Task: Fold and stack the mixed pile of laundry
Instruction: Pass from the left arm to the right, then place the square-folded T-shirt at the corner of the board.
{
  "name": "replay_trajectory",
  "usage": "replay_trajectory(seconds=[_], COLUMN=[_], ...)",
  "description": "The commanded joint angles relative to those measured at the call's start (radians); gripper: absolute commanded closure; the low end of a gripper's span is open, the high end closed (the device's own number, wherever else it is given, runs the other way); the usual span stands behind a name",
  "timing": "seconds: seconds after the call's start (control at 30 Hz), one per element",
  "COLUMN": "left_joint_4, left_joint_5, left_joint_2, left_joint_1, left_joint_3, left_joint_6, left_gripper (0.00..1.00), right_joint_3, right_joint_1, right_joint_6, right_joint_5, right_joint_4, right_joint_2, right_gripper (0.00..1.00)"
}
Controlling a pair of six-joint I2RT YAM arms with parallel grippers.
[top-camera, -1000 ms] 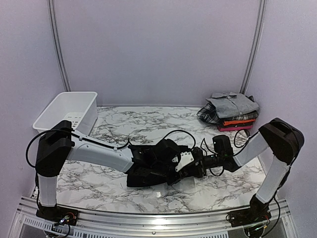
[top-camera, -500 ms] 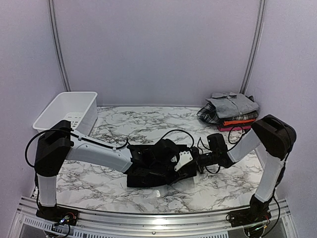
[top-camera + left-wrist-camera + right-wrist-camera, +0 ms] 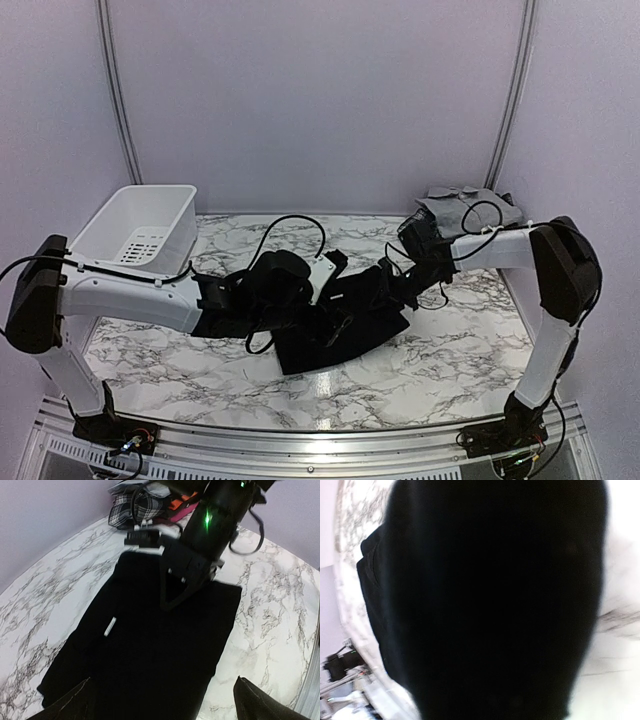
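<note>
A large plain black cloth [image 3: 340,335] lies spread on the marble table [image 3: 450,350] between the two arms. My left gripper [image 3: 330,290] hovers over its near part, open wide; in the left wrist view its fingertips [image 3: 252,702] stand far apart with only the cloth [image 3: 150,650] below them. My right gripper [image 3: 170,602] is shut on the cloth's far edge, and the black cloth [image 3: 495,600] fills the right wrist view, hiding the fingers. At the back right sits a folded stack: grey shirt [image 3: 470,207] on top, a plaid piece [image 3: 132,507] and a red-pink piece [image 3: 177,515] under it.
A white slotted basket [image 3: 140,225] stands at the back left corner. My right forearm [image 3: 490,240] passes just in front of the folded stack. Purple walls close off the back and both sides of the table.
My left gripper has opened, let go of the black cloth and drawn back to the left. My right gripper has shut on the cloth and pulled its edge toward the back right, spreading it.
</note>
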Motion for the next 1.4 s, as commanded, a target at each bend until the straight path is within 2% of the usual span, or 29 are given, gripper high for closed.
replay_trajectory(seconds=[0.0,0.23,0.6,1.0,1.13,1.37], left_joint_4=[-0.096,-0.107,-0.106,-0.119,-0.126,-0.131], left_joint_5=[-0.091,-0.04,0.043,0.081,0.093,0.097], left_joint_2=[-0.044,-0.114,-0.094,-0.052,-0.037,-0.044], left_joint_1=[0.003,0.003,0.003,0.003,0.003,0.003], left_joint_3=[-0.055,-0.138,-0.148,-0.118,-0.104,-0.114], left_joint_6=[-0.118,-0.232,-0.298,-0.27,-0.257,-0.261], left_gripper=[0.01,0.01,0.01,0.01,0.01,0.01], right_joint_3=[0.231,0.555,1.11,1.239,1.244,1.298], right_joint_1=[0.002,-0.006,-0.08,-0.146,-0.146,-0.147], right_joint_6=[-0.322,-0.501,-0.545,-0.552,-0.588,-0.59], right_joint_5=[0.342,0.699,0.926,1.033,0.978,0.972], right_joint_4=[-0.411,-0.598,-0.804,-0.813,-0.788,-0.788], right_joint_2=[0.013,0.109,0.355,0.309,0.267,0.24], right_gripper=[1.0,1.0,1.0,1.0,1.0,1.0])
